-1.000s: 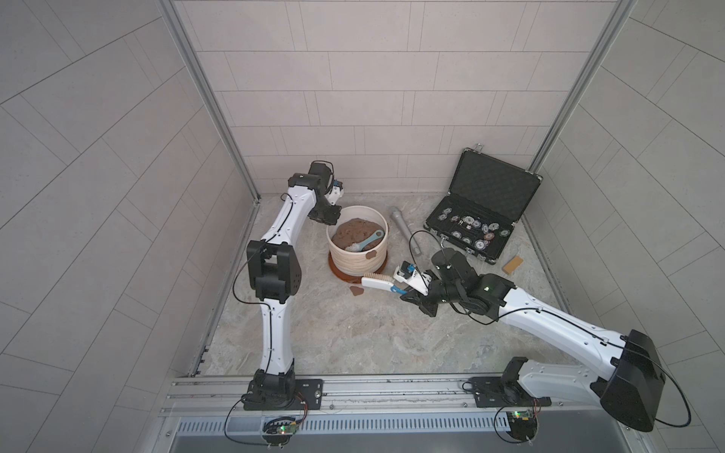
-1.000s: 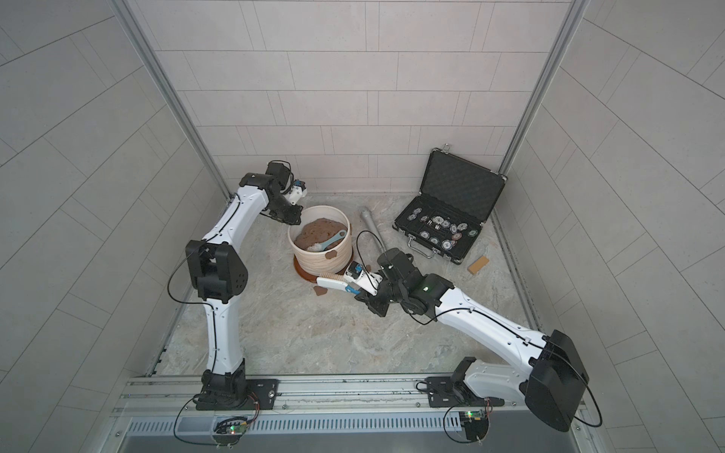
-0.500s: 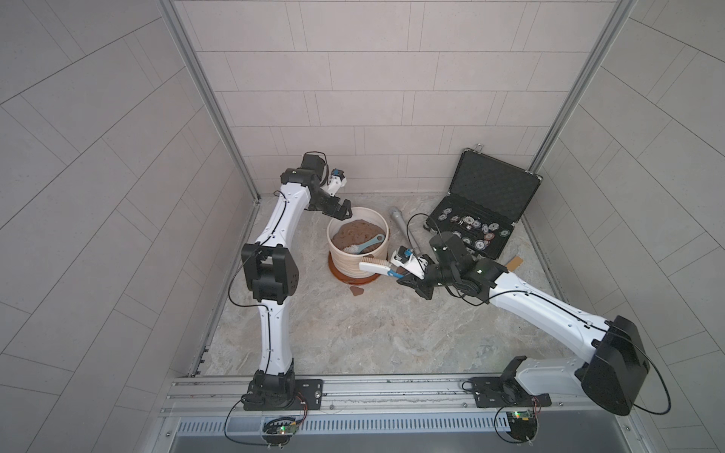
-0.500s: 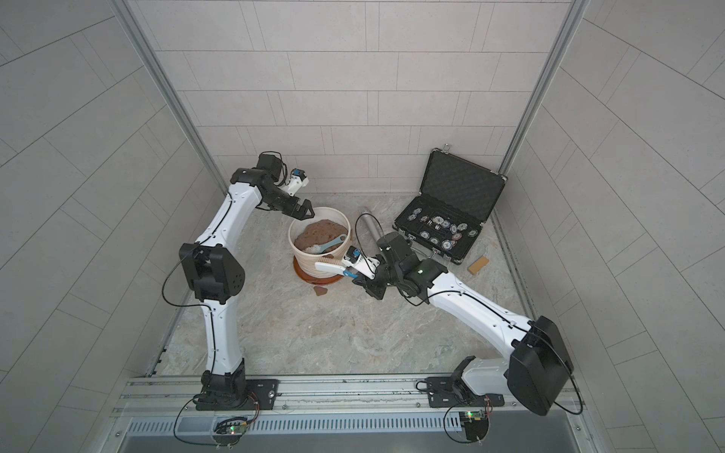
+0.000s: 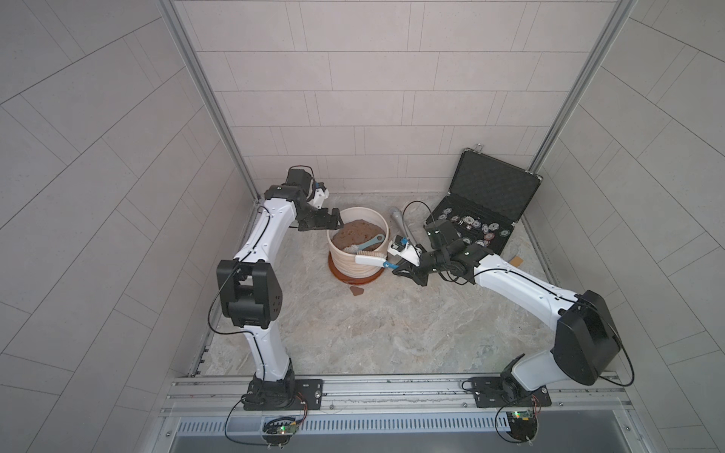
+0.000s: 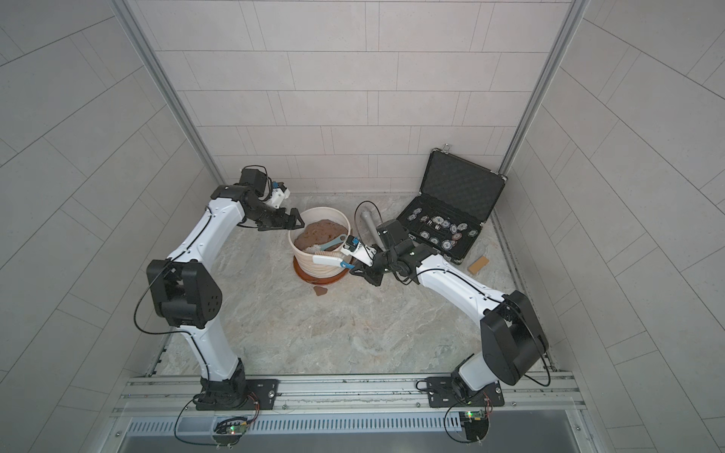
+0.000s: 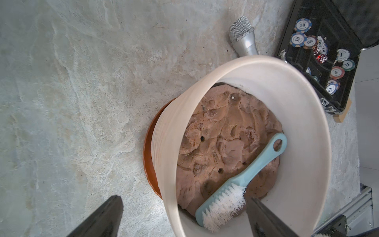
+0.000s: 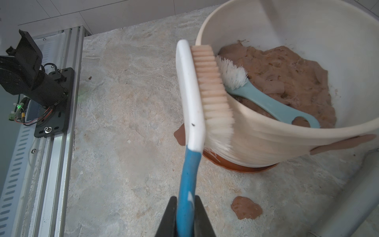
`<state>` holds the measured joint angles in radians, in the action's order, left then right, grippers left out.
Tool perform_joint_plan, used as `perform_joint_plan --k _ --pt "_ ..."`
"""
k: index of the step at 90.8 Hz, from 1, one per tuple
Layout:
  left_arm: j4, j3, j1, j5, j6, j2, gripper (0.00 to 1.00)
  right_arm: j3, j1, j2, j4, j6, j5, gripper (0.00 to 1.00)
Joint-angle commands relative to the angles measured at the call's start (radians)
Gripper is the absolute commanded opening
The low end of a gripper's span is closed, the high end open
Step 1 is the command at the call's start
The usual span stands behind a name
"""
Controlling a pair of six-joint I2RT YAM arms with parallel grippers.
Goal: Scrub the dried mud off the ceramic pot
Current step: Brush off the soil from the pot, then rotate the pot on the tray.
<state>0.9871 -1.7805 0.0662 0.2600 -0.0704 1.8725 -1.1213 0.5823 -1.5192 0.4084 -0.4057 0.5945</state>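
Against the ribbed side of the ceramic pot (image 8: 287, 139), bristles of a brush (image 8: 190, 92), blue handle clamped in the closed right gripper (image 8: 185, 199); astride the far rim, left gripper (image 5: 336, 221) spread wide, empty.

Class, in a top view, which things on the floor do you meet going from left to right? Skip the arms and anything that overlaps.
pot → microphone → case
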Motion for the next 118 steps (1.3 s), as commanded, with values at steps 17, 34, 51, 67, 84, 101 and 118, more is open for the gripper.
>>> perform_joint_plan --k 17,34,51,67,84,101,118 --pt "-0.016 0.03 0.003 0.056 0.009 0.009 0.81 0.069 -0.029 -0.101 -0.029 -0.062 0.092 0.0" --pt "-0.004 0.018 0.004 0.058 -0.004 0.027 0.77 0.12 -0.039 -0.117 -0.079 -0.037 0.112 0.0" --pt "0.01 -0.005 0.007 0.04 -0.043 0.049 0.74 0.126 -0.014 -0.069 -0.03 0.022 0.142 0.0" --pt "0.033 -0.061 0.022 -0.017 -0.117 0.11 0.65 0.212 0.028 0.1 -0.072 0.106 0.14 0.0" --pt "0.075 -0.204 0.037 -0.098 -0.207 0.207 0.29 0.305 0.027 0.316 -0.11 0.194 0.089 0.0" --pt "0.081 -0.321 0.056 -0.147 -0.29 0.272 0.16 0.333 0.027 0.457 -0.106 0.238 0.019 0.0" --pt "0.079 -0.385 0.084 -0.166 -0.43 0.321 0.0 0.334 0.025 0.514 -0.093 0.252 -0.064 0.0"
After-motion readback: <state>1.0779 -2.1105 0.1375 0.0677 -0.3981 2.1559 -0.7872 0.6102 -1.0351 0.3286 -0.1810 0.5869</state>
